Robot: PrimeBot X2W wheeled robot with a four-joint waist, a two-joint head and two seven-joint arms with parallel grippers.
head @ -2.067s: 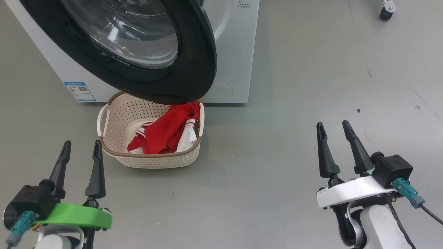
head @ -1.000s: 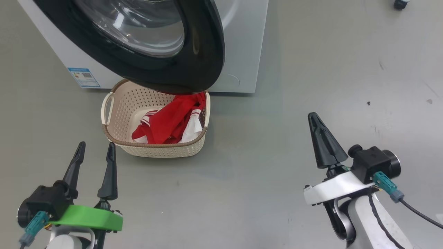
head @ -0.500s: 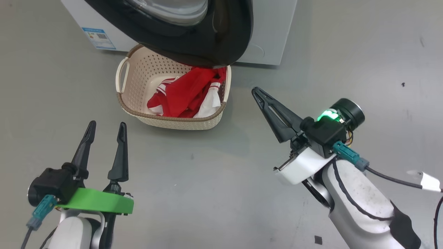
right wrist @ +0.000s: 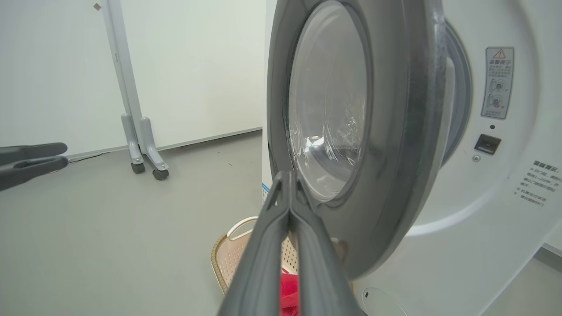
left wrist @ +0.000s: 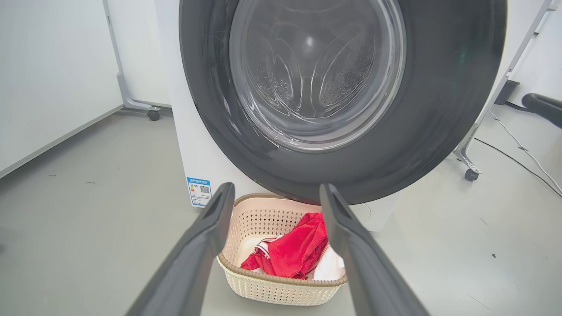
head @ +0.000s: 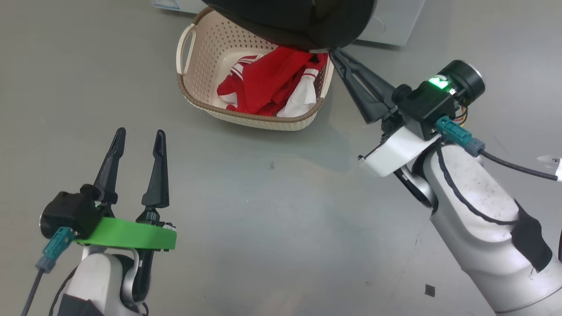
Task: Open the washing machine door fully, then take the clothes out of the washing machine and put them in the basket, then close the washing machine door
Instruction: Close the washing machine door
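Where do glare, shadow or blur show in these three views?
Head view: sharp, soft shadow beside the cream perforated basket. Left wrist view: glints on the round black-rimmed glass door; left gripper blurred close-up. Right wrist view: door rim washed grey by sheen.

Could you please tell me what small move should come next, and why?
Probably push the shut right hand against the black rim of the round glass-centred washing machine door to start swinging it closed. The red garments with white trim already lie in the cream perforated plastic basket, the door stands open above it, and the hand's tip is beside the rim's lower edge.
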